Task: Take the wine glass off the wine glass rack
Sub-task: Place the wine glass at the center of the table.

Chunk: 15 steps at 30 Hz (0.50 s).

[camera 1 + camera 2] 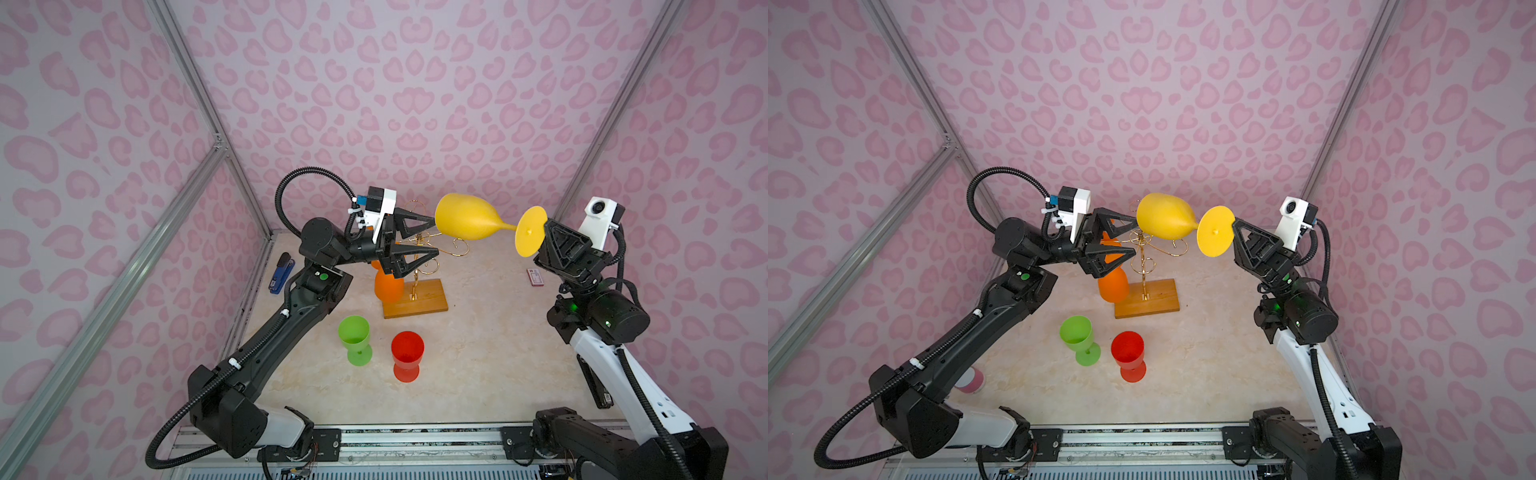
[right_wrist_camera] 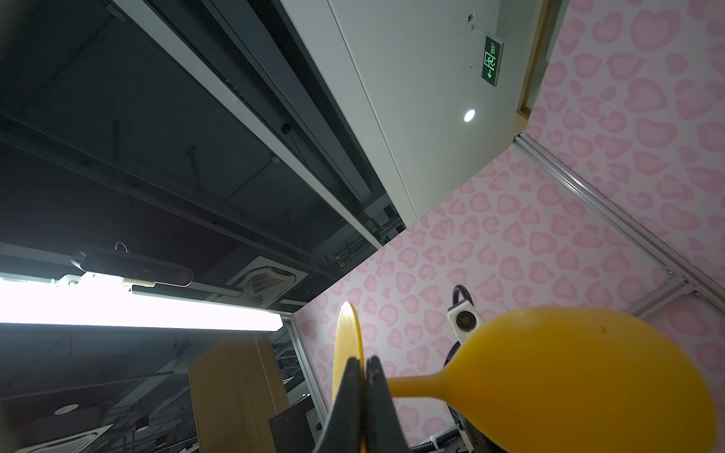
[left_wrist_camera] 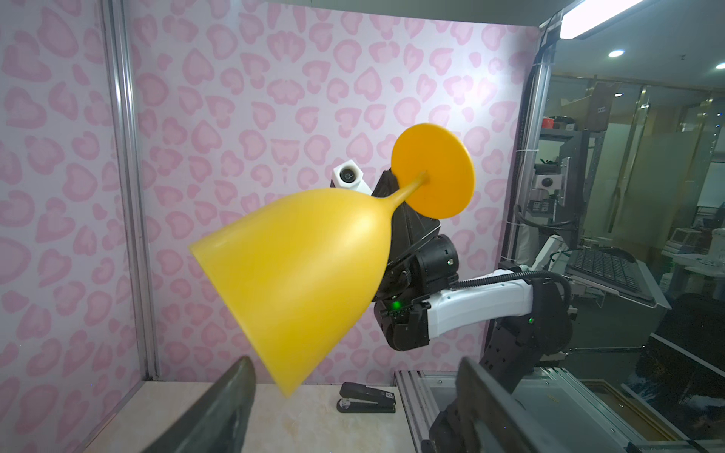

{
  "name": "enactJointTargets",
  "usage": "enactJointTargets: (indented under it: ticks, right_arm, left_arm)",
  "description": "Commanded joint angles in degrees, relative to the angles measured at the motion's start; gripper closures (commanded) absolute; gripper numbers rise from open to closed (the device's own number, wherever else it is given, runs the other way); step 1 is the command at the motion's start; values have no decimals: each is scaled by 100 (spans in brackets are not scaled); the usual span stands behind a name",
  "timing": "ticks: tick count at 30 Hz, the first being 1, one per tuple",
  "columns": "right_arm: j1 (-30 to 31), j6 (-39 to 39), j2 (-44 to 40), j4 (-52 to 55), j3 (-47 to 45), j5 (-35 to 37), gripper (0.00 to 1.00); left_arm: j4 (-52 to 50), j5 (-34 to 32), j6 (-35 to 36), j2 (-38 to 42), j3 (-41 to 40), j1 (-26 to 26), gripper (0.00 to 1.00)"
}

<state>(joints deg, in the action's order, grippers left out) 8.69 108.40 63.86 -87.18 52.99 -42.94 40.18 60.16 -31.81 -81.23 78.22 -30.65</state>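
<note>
A yellow wine glass [image 1: 465, 218] [image 1: 1165, 216] lies sideways in the air, clear of the wine glass rack [image 1: 415, 301] [image 1: 1148, 297], a gold wire stand on a wooden base. My right gripper [image 1: 546, 226] [image 2: 365, 362] is shut on the rim of the glass's round foot [image 2: 345, 345]. The left gripper [image 1: 436, 236] [image 3: 353, 368] is open, its fingers facing the mouth of the bowl [image 3: 298, 274] without closing on it. An orange glass [image 1: 388, 286] [image 1: 1113, 284] hangs upside down on the rack, partly hidden by the left gripper.
A green glass [image 1: 354, 332] and a red glass [image 1: 407, 349] stand upright in front of the rack. A blue stapler [image 1: 281, 272] lies at the left wall, a black stapler [image 3: 367, 398] and a small pink card [image 1: 536, 277] at the right. A pink-and-white cup [image 1: 970, 380] lies under the left arm.
</note>
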Motion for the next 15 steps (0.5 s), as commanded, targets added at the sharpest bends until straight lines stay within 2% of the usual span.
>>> enactJointTargets:
  ticks: [1, 9, 11, 15]
  right_arm:
    - [83, -108, 35, -216, -32, -39, 100]
    - [212, -178, 103, -218, -25, -4, 100]
    - [222, -203, 127, -214, -52, 4, 100]
    - [239, -214, 179, -217, -106, 5, 100]
  left_arm:
    - [627, 119, -347, -98, 105, 7, 18]
    - [921, 127, -601, -264, 117, 2, 20]
    - [1069, 137, -724, -300, 109, 7, 26]
    - [1217, 150, -859, -301, 89, 7, 46]
